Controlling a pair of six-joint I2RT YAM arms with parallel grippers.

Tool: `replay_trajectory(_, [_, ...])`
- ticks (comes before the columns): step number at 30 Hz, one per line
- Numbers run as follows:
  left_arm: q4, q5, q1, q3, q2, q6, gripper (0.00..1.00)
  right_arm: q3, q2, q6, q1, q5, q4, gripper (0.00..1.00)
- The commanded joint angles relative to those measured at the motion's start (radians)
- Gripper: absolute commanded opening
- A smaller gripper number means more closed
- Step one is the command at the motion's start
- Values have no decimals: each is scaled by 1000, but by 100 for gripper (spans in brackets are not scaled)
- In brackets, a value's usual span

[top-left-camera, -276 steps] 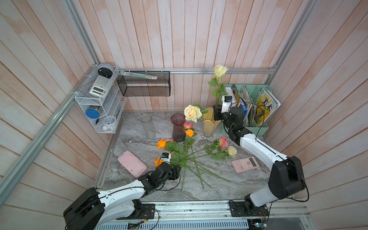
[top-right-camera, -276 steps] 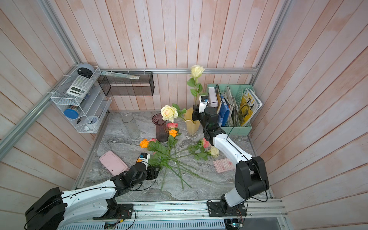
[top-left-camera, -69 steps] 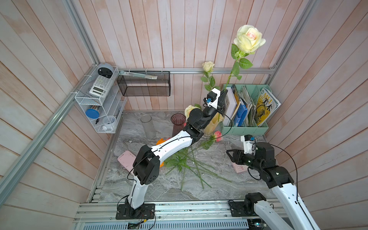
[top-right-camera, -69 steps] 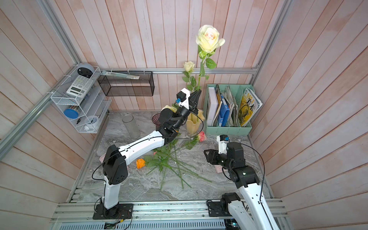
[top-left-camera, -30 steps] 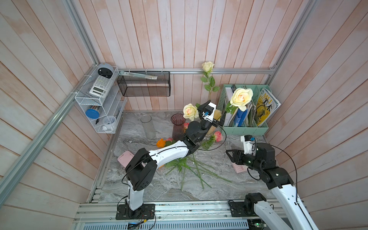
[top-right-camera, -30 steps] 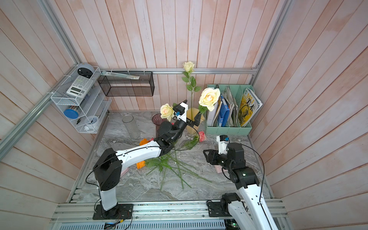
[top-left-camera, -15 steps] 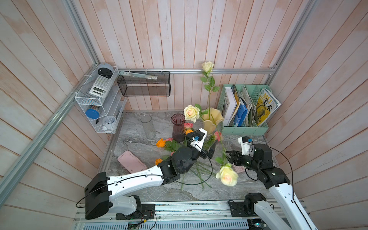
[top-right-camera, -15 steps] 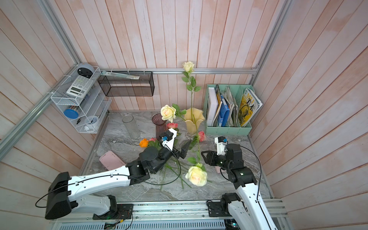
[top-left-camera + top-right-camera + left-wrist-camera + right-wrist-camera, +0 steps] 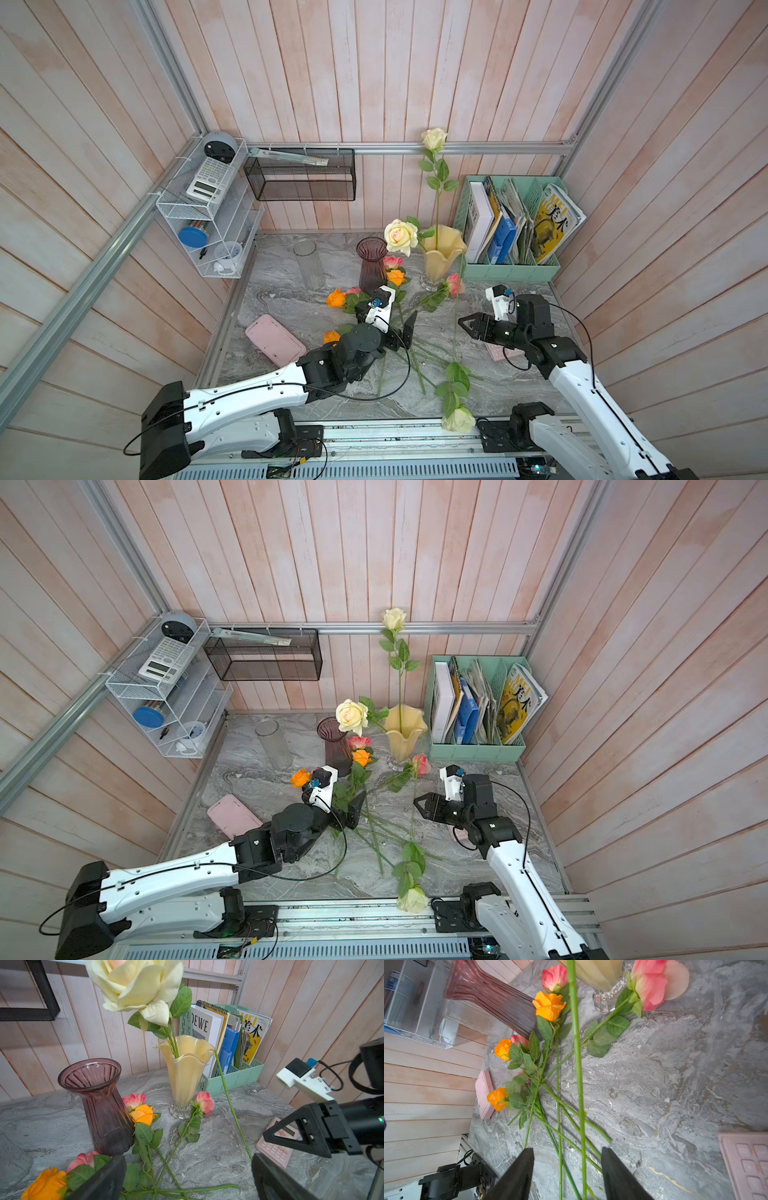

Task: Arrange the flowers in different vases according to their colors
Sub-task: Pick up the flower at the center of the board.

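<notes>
My left gripper (image 9: pixel 402 332) hangs wide open and empty over the crossed stems of the orange and pink roses (image 9: pixel 395 277), which lie on the marble tabletop (image 9: pixel 286 299) beside the purple ribbed vase (image 9: pixel 371 262). My right gripper (image 9: pixel 468 328) has its jaws parted and holds nothing, its tips just beside the stem of the third cream rose (image 9: pixel 458 419). That stem's cut end leans on the rim of the pale yellow vase (image 9: pixel 442 249) and its bloom lies at the table's front edge, while two more cream roses (image 9: pixel 400 237) stand in that vase
</notes>
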State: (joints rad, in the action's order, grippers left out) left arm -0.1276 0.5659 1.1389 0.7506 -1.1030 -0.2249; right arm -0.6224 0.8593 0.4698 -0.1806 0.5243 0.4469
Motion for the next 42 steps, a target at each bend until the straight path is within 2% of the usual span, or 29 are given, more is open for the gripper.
replay_trajectory(1, [-27,8,-4,-39,-26,-22,100,-23,7,-22,1,-38,26,58])
replay_trajectory(6, [-60,-34,-35,-44,-51,-47,100,-67,11,-83,2,-115,97,58])
replay_trajectory(14, [-44,-118,-85,-46,-54,-71,100,-299,127,-199,-12,-369,379,59])
replay_trajectory(17, [-58,-198,-99,-63,-54,-103,100,-445,237,-276,-43,-443,502,61])
replay_trajectory(20, [-87,-259,-102,-85,-73,-122,100,-607,385,-386,-141,-534,626,62])
replay_trajectory(22, [-93,-267,-101,-96,-76,-141,100,-687,472,-444,-198,-625,681,62])
replay_trajectory(24, [-101,-272,-111,-119,-60,-156,100,-733,536,-515,-227,-663,730,62])
replay_trajectory(29, [-92,-380,-219,-180,38,-211,100,-691,629,-703,-356,-862,811,63])
replay_trajectory(31, [-55,-392,-233,-182,71,-201,100,-648,657,-776,-394,-921,823,64])
replay_trajectory(35, [-7,-428,-243,-185,120,-186,100,-573,702,-873,-407,-964,783,65])
replay_trajectory(39, [-18,-474,-292,-226,160,-210,100,-516,712,-947,-412,-961,722,67])
replay_trajectory(42, [-24,-501,-321,-248,187,-222,100,-452,717,-1024,-423,-1014,631,67])
